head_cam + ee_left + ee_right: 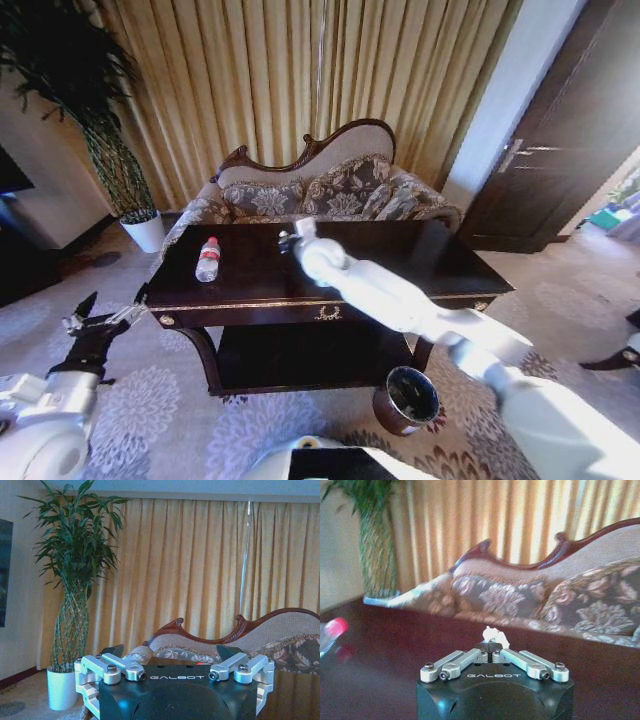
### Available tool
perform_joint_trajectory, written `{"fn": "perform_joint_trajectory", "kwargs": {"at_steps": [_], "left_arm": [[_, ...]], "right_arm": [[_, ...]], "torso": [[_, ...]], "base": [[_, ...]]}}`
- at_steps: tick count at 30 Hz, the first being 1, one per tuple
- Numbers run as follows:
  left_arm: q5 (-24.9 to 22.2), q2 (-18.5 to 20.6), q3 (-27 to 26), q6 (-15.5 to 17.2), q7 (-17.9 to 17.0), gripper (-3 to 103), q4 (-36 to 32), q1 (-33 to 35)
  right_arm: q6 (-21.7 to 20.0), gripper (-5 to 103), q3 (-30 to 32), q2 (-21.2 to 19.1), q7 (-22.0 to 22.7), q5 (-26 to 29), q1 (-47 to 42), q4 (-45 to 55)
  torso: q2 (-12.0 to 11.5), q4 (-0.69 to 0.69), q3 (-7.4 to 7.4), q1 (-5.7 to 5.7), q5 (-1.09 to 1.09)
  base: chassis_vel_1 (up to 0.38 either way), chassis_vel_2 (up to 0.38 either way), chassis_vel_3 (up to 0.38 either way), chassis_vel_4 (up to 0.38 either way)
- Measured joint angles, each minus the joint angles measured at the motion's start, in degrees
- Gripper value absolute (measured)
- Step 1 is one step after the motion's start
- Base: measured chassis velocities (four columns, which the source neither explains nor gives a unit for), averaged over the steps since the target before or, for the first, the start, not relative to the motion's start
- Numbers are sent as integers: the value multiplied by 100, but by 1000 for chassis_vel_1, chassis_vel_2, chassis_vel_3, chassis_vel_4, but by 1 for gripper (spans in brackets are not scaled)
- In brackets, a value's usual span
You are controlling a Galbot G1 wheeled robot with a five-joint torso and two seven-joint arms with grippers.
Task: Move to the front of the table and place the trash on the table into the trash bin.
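Right gripper [491, 649]: closed on white scrap [496, 634] over table [400, 262] | left gripper [100, 318]: open, parked beside table | bottle [208, 259]: lying on table.

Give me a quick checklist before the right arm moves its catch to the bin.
1. Right gripper shut on white scrap: ok.
2. Scrap lifted clear of the table: ok.
3. Trash bin upright, open, on the floor by the table's front right leg: ok.
4. Bottle lying on the table, away from the right arm: ok.
5. Left gripper open, parked off the table's left end: ok.
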Motion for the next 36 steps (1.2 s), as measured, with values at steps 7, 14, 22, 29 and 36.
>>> {"fn": "perform_joint_trajectory", "kwargs": {"at_steps": [7, 14, 22, 29, 36], "left_arm": [[-152, 137, 55, -20, 3, 100, 102, -52], [-215, 295, 167, -251, 183, 100, 369, -144], [-409, 447, 149, -393, 205, 100, 583, -296], [-393, 612, 127, -487, 249, 100, 803, -353], [-301, 652, 129, -544, 319, 100, 996, -401]], "right_arm": [[1044, 0, 1025, -794, -961, -884, -986, 158], [1783, 0, 2433, -1489, -1787, -1803, -2679, 561], [2375, 0, 3295, -1757, -2225, -2796, -3867, 788], [2289, 0, 4153, -1650, -2087, -2876, -4739, 1192], [2031, 0, 4799, -1575, -1883, -2941, -5482, 1416]], "torso": [[0, 1, 0, 0, 0], [0, 3, 0, 0, 0], [0, 1, 0, 0, 1], [0, 3, 0, 0, -2], [0, 2, 0, 0, -1]], "base": [[0, 0, 0, 0], [0, 0, 0, 0], [0, 0, 0, 0], [0, 0, 0, 0], [0, 0, 0, 0]]}}
